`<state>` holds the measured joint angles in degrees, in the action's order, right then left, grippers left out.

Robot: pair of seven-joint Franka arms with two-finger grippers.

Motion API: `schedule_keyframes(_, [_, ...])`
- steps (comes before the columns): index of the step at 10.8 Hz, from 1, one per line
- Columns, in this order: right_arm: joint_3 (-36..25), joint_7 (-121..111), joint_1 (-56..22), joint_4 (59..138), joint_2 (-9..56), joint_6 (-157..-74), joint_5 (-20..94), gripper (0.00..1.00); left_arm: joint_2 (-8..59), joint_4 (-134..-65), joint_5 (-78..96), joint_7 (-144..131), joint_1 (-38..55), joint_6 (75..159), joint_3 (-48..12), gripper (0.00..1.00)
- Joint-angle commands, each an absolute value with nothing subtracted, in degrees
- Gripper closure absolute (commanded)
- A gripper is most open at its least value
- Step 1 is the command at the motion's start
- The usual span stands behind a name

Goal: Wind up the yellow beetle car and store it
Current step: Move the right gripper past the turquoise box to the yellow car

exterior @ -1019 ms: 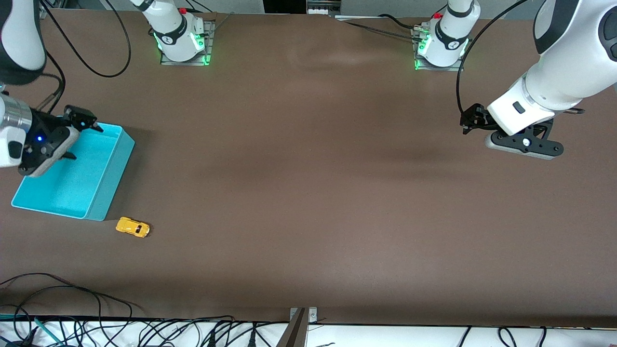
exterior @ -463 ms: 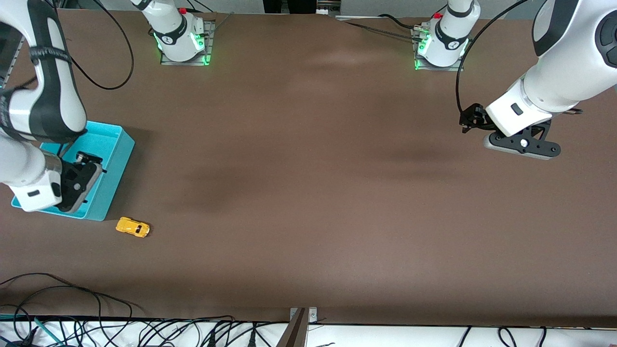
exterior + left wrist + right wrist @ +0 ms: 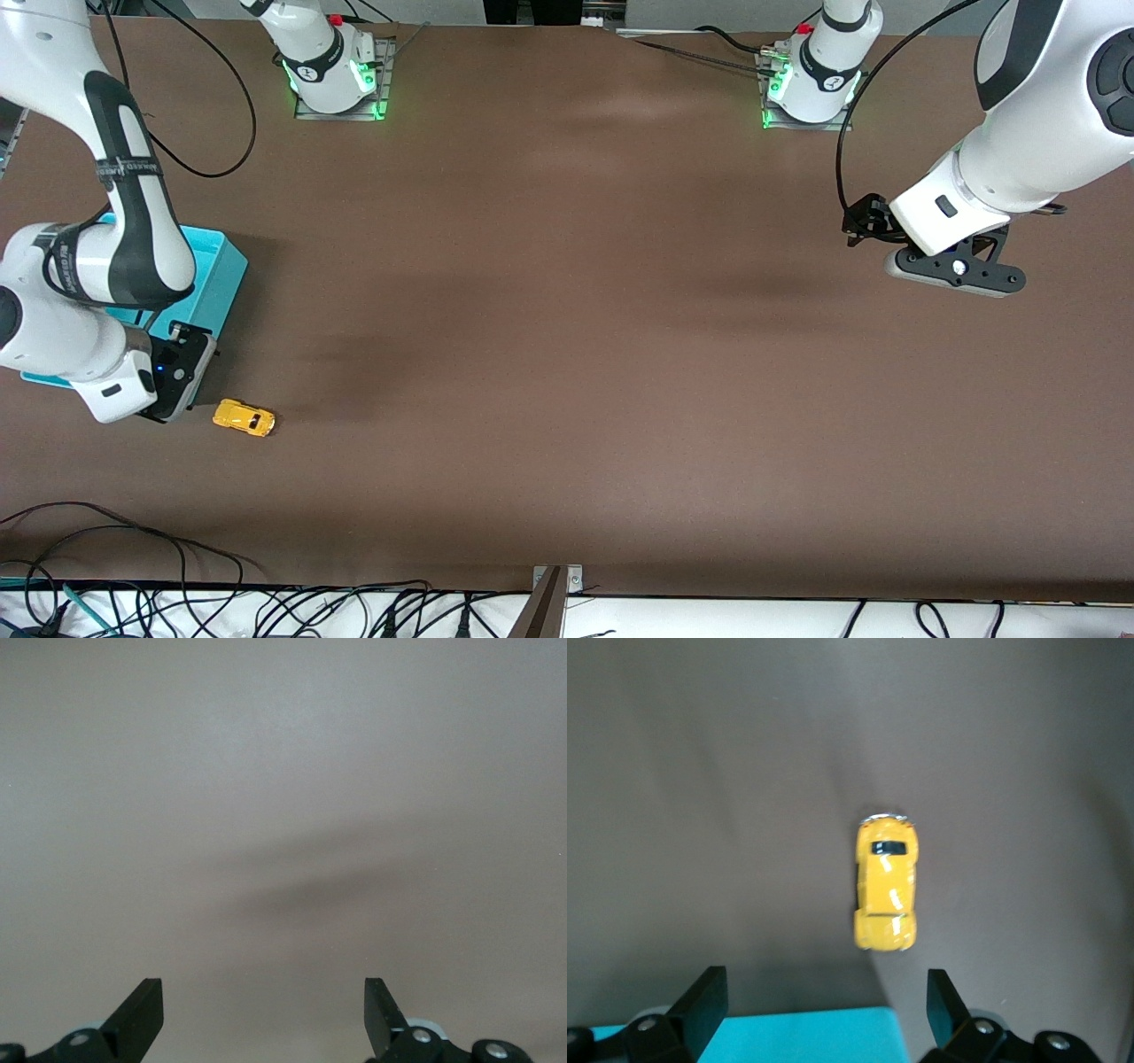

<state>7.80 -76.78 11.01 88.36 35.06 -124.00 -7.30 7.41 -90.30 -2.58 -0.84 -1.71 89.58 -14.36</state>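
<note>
The yellow beetle car [image 3: 244, 417] stands on its wheels on the brown table at the right arm's end, just nearer the front camera than the cyan bin [image 3: 226, 270]. My right gripper [image 3: 177, 377] hangs over the bin's corner closest to the car, open and empty. In the right wrist view the car [image 3: 886, 883] lies a short way ahead of the right gripper [image 3: 824, 1003], with the bin's corner [image 3: 753, 1035] under the jaws. My left gripper [image 3: 955, 268] waits open over bare table at the left arm's end. The left wrist view shows the left gripper [image 3: 263, 1014] with only tabletop beneath.
The right arm covers much of the bin in the front view. Both arm bases [image 3: 335, 71] [image 3: 811, 80] stand at the table's edge farthest from the front camera. Loose cables [image 3: 133, 549] lie along the edge nearest it.
The right arm has swung from over the bin's farther end toward the front camera, and is still moving, now over the bin's corner by the car. The car and the left arm have hardly moved.
</note>
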Motion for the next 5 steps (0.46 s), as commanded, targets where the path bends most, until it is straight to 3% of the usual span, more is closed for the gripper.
schedule_keyframes(1, [9.14, -81.99, 13.62, 85.43, 39.89, -127.69, -8.09, 0.00, 7.91, -89.38, -2.20, -1.23, -1.76, 88.59, -14.59, 0.00])
schedule_keyframes(5, [9.49, -82.18, 14.15, 85.43, 43.06, -132.00, -7.65, 0.00, 8.00, -89.65, -2.20, -1.23, -1.32, 88.50, -14.50, 0.00])
